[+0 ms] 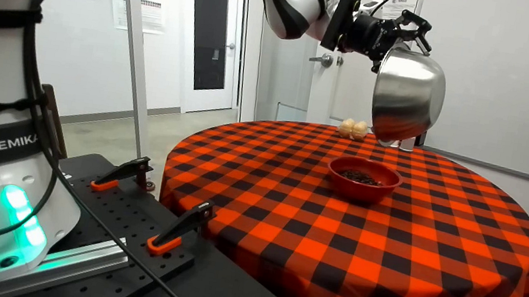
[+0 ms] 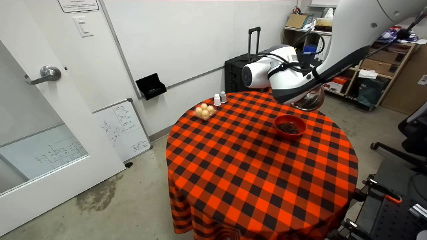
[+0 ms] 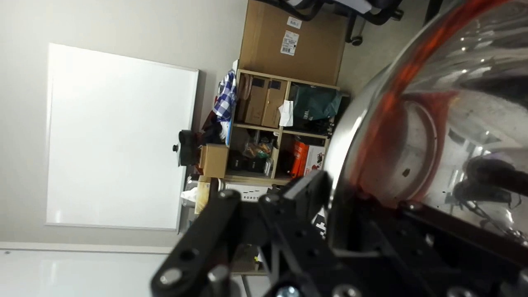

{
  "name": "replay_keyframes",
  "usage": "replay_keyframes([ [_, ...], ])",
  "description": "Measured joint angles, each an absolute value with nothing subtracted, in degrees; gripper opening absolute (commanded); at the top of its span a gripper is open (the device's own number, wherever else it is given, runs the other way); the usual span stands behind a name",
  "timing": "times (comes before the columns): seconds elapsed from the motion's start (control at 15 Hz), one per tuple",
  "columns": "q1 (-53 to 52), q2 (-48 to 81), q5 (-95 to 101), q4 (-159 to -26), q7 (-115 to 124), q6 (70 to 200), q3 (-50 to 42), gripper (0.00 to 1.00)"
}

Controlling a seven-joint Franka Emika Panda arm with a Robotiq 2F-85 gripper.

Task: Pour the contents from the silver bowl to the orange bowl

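Note:
My gripper (image 1: 416, 41) is shut on the rim of the silver bowl (image 1: 411, 94), which is tipped on its side above the table. In the wrist view, the fingers (image 3: 330, 202) pinch the rim of the silver bowl (image 3: 474, 119); inside it only a small dark piece and a few specks show. The silver bowl (image 2: 312, 99) is partly behind the arm in an exterior view, and the gripper is hidden there. The orange bowl (image 1: 362, 190) stands upright on the table below the silver bowl. Dark small contents (image 2: 288, 128) lie in the orange bowl (image 2: 302, 122).
The round table has a red-and-black checked cloth (image 1: 286, 214). A clear pack of pale round things (image 2: 204, 111) and two small shakers (image 2: 217, 99) stand near its edge. A whiteboard wall (image 1: 505, 89) is behind. Clamps (image 1: 175, 229) hold the robot's base plate beside the table.

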State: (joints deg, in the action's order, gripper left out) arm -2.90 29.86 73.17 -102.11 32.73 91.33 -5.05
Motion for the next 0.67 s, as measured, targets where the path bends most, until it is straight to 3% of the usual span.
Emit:
replay_keyframes([
  [0.67,0.5,28.6,66.1,-102.2,29.1,93.5,-2.3,0.02],
])
